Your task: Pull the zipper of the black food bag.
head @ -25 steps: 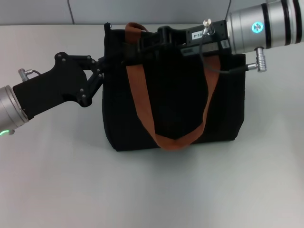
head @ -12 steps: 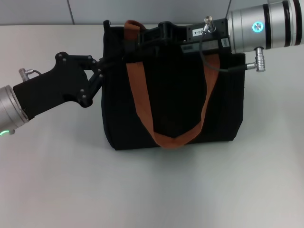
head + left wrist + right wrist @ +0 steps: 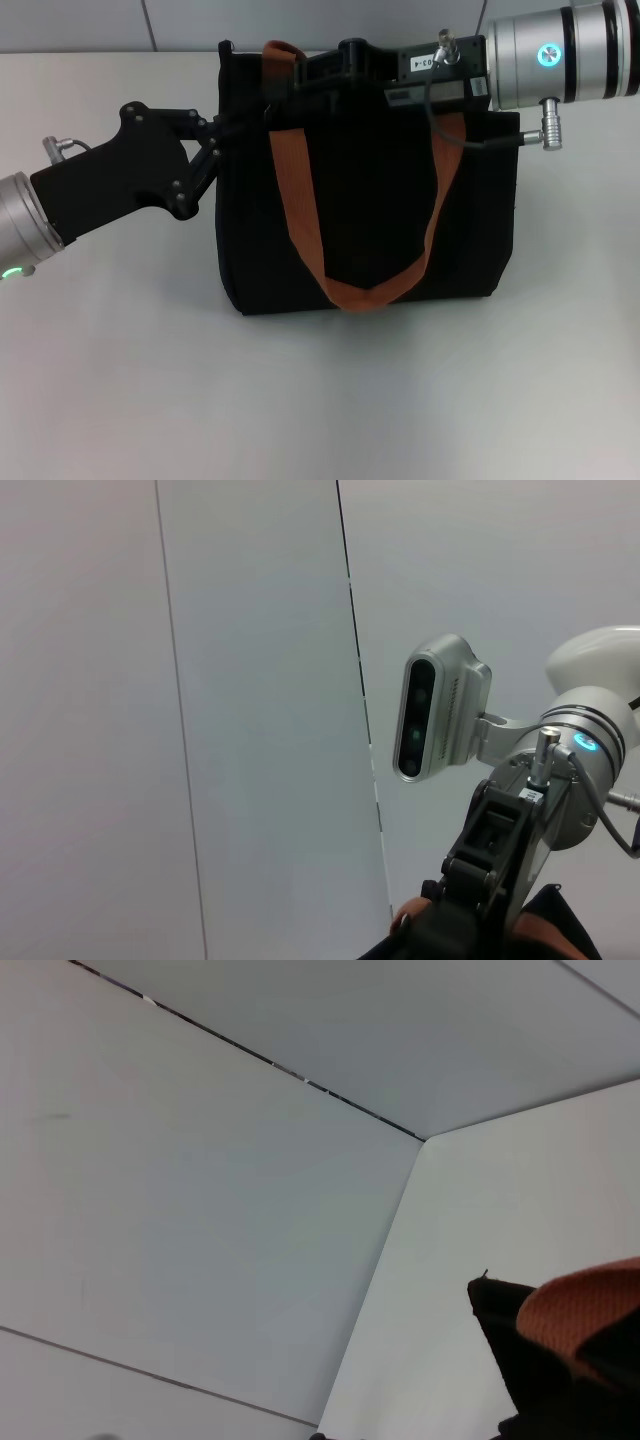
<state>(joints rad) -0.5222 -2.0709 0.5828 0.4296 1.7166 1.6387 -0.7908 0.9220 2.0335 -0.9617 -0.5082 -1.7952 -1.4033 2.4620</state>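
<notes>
Head view: the large boxy black fabric food bag (image 3: 365, 200) with rust-brown webbing strap handles (image 3: 300, 215) stands upright on the white table (image 3: 320, 400). The left gripper (image 3: 232, 128) meets its top corner at ten o'clock; the right gripper (image 3: 310, 75) lies along its top edge at twelve. Whether either is clamped cannot be told; the zipper is hidden.

Left wrist view: the right arm's black gripper body (image 3: 495, 880) and a grey camera (image 3: 437, 707).

Right wrist view: the bag's corner (image 3: 520, 1345) against pale wall panels (image 3: 200, 1210).

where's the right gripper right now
In the head view the right gripper reaches in from the right along the top edge of the black bag, beside the brown strap; the left gripper is at the bag's left corner.
</notes>
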